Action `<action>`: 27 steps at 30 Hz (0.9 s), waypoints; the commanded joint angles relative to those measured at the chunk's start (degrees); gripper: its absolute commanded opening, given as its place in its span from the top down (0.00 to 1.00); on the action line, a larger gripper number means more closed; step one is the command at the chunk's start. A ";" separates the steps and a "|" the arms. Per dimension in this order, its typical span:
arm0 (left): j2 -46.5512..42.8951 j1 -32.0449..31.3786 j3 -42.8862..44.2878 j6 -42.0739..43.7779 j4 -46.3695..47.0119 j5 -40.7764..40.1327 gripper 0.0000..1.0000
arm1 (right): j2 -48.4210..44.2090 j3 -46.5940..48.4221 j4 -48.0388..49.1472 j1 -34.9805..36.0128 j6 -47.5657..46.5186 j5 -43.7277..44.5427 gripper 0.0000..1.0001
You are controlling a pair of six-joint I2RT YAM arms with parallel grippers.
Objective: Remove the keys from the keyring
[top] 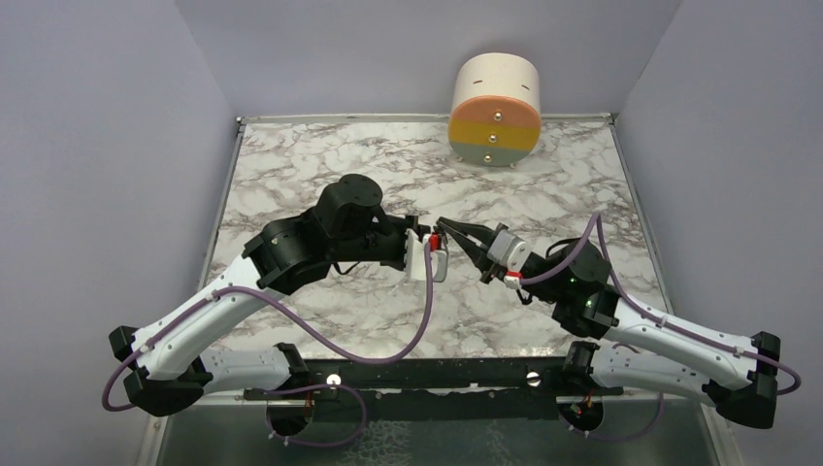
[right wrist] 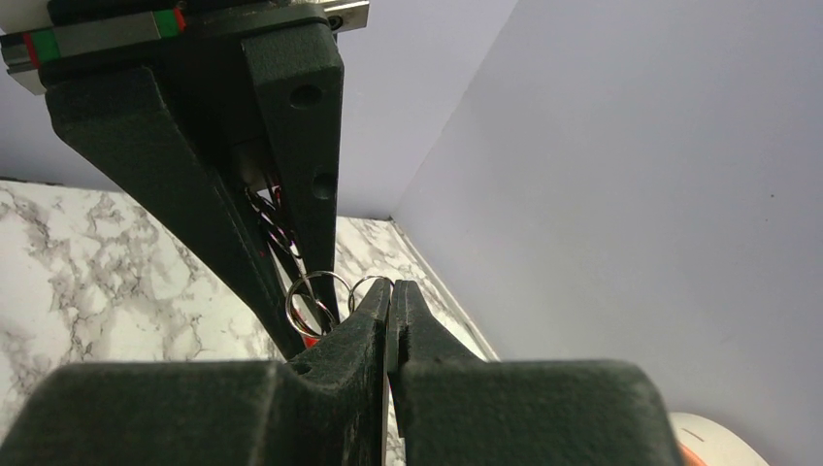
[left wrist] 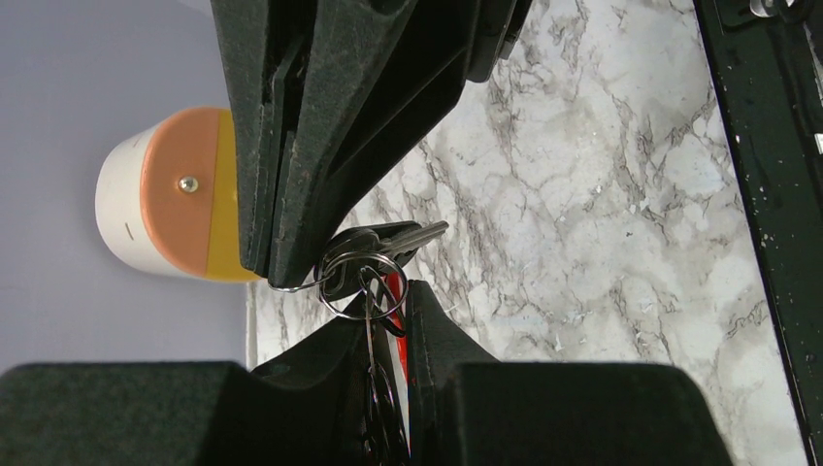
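Right gripper (right wrist: 390, 291), tips pressed together, pinches the keyring (left wrist: 361, 283) by its thin wire loop. The left gripper (left wrist: 388, 309), meeting it from 9 o'clock overhead, clamps the chain. In the left wrist view, a dark key (left wrist: 393, 238) on the loop points to 3 o'clock. Tub (top: 495, 109) at 12 o'clock: contents hidden.

The keyring (left wrist: 361, 283) chain disappears inside the left end effector (left wrist: 388, 309) at 6 o'clock. From above, the keys (top: 433, 241) are too small to distinguish. The round container (right wrist: 713, 439) is cut off at 5 o'clock.
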 commanded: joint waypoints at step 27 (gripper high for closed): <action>-6.38 -0.38 0.06 0.51 1.38 0.48 1.00 | 1.35 -0.03 0.16 0.03 -2.63 7.48 0.98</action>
